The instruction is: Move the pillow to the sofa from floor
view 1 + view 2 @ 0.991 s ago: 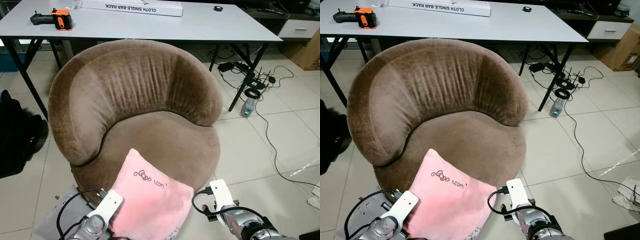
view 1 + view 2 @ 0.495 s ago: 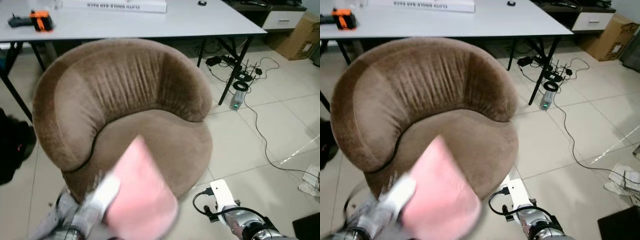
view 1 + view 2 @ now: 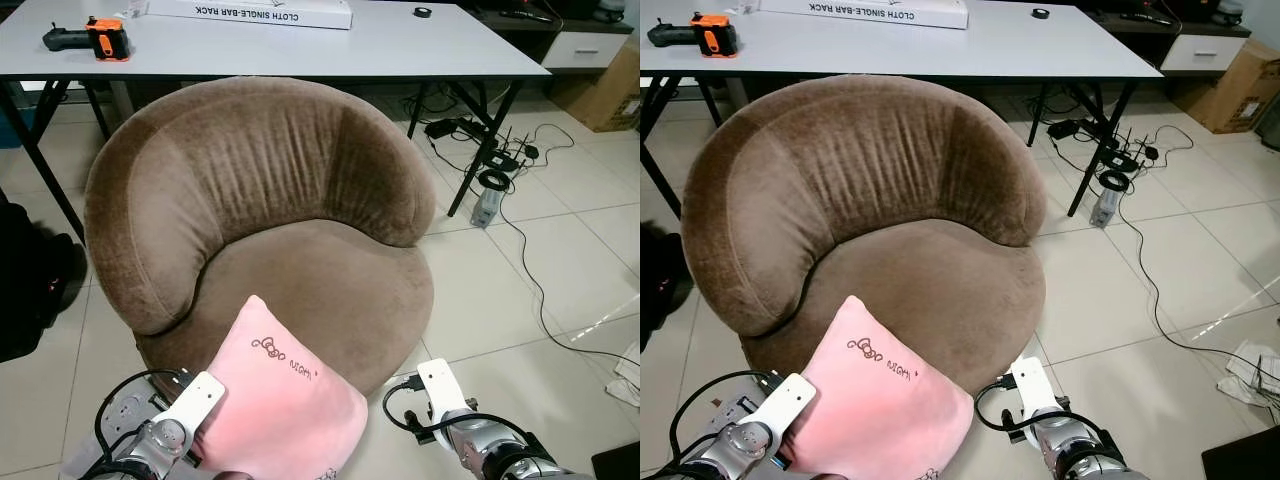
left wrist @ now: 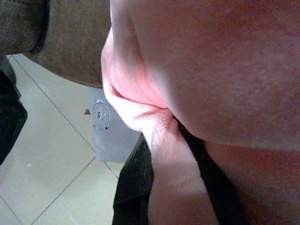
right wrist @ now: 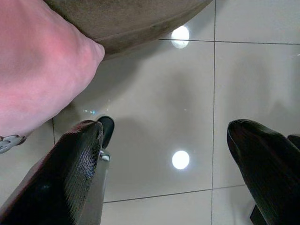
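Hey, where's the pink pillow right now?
In the eye views, the pink pillow leans against the front edge of the brown sofa, low and left of centre, pinched by the left gripper.

An office or lab workspace: a long grey work table (image 3: 300, 50) across the top of the frame, a tangle of power cables (image 3: 495, 155) on the tiled floor (image 3: 560, 250) at right, cardboard box (image 3: 612, 95) upper right.
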You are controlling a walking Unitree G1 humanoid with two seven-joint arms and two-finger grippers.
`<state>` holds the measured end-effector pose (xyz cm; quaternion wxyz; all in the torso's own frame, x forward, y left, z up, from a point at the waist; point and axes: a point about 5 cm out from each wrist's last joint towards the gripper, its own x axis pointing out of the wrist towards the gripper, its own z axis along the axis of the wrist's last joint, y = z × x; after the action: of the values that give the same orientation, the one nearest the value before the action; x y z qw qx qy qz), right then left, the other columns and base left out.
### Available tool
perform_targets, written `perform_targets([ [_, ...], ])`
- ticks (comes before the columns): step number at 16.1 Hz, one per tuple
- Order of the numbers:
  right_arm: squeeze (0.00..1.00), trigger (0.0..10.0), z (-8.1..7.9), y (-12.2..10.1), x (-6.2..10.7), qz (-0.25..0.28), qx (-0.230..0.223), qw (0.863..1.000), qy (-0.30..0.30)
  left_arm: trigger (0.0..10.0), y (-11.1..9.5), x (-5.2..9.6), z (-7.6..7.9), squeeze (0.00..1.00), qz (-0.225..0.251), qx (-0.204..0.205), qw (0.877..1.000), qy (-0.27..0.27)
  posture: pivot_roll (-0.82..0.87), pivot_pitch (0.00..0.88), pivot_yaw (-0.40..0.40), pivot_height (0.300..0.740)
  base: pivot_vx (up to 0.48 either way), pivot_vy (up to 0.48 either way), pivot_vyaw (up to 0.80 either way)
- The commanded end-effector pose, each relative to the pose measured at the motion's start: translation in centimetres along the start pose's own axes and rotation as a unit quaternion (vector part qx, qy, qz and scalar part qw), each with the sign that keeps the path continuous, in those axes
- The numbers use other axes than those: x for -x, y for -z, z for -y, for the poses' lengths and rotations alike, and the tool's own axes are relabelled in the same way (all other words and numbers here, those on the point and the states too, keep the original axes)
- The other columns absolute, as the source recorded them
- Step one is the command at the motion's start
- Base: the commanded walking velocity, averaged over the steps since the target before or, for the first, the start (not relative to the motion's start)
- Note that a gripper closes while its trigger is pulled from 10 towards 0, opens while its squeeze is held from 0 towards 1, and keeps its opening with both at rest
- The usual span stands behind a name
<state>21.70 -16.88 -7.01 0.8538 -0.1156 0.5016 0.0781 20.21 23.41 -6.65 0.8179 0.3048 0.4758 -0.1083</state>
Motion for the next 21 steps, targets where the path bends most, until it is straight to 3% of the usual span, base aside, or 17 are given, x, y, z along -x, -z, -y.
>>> perform_targets([
  [1, 0.3, 10.0, 0.5, 0.12, 0.05, 0.002, 0.004, 1.0, 0.006, 10.0, -0.12, 0.0, -0.17, 0.0, 0.002, -0.005, 1.0, -0.009, 0.01, 0.039, -0.094, 0.74, 0.0, 0.0, 0.0],
  [10, 0.3, 10.0, 0.56, 0.19, 0.06, 0.004, 0.009, 1.0, 0.008, 10.0, -0.03, 0.02, -0.06, 0.0, 0.006, -0.001, 1.0, -0.005, 0.01, 0.031, -0.094, 0.74, 0.0, 0.0, 0.0],
  [21, 0.4, 10.0, 0.56, -0.12, 0.07, 0.02, 0.021, 1.0, 0.004, 10.0, -0.03, 0.01, 0.12, 0.0, 0.006, -0.023, 1.0, 0.003, 0.01, 0.028, -0.095, 0.74, 0.0, 0.0, 0.0],
])
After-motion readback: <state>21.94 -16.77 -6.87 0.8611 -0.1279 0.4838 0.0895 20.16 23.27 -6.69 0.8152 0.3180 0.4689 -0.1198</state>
